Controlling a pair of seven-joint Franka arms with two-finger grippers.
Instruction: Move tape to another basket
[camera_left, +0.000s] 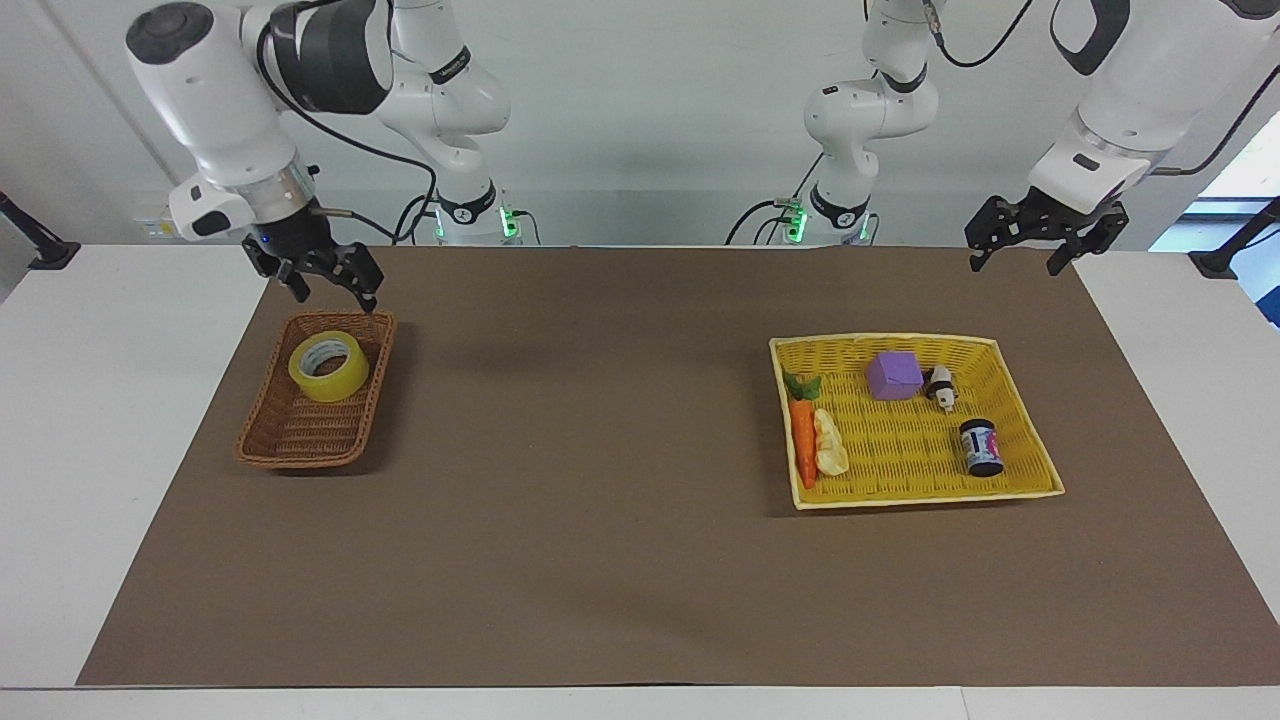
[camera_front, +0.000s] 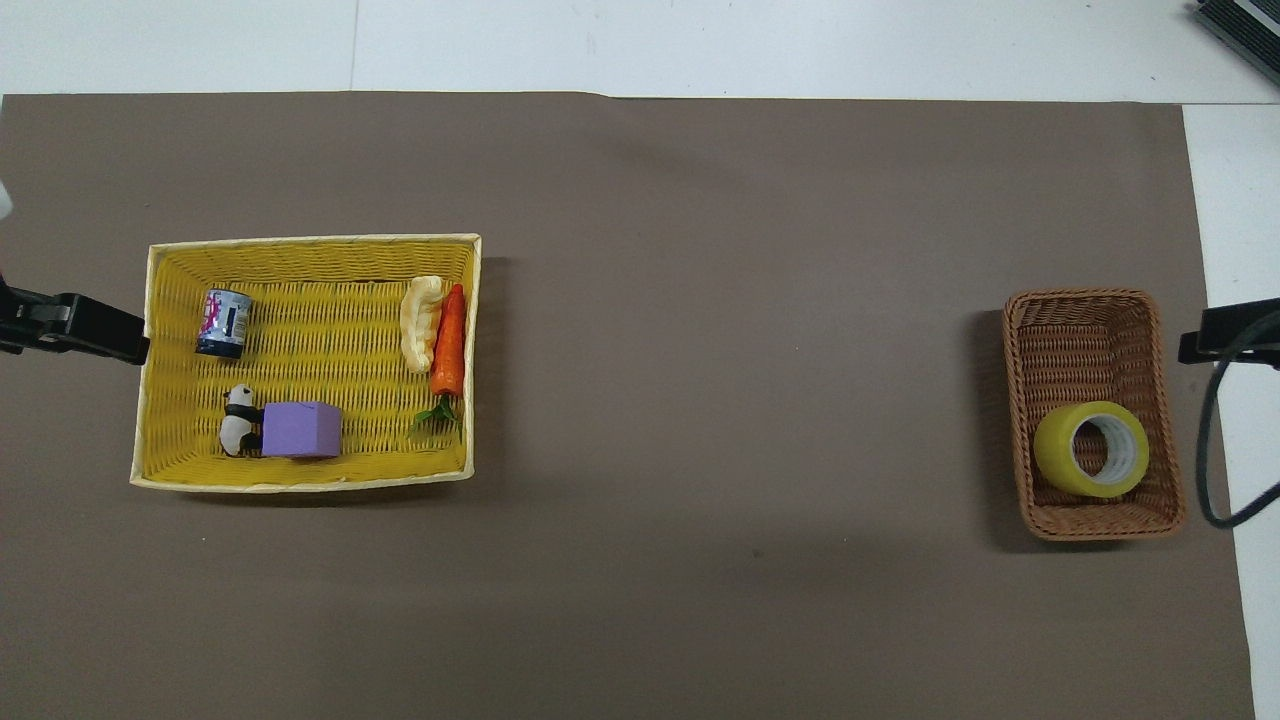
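The yellow tape roll (camera_left: 328, 367) lies in the brown wicker basket (camera_left: 300, 440), at the end nearer to the robots, toward the right arm's end of the table. It also shows in the overhead view (camera_front: 1091, 449), in the same basket (camera_front: 1080, 320). My right gripper (camera_left: 330, 292) is open and empty, raised beside the basket's outer long side, clear of the tape. My left gripper (camera_left: 1014, 264) is open and empty and waits above the table at the left arm's end.
The wide yellow basket (camera_left: 900, 342) toward the left arm's end holds a carrot (camera_left: 802, 440), a pale ribbed piece (camera_left: 830, 443), a purple block (camera_left: 893, 375), a panda figure (camera_left: 940, 387) and a small can (camera_left: 981, 447). A brown mat covers the table.
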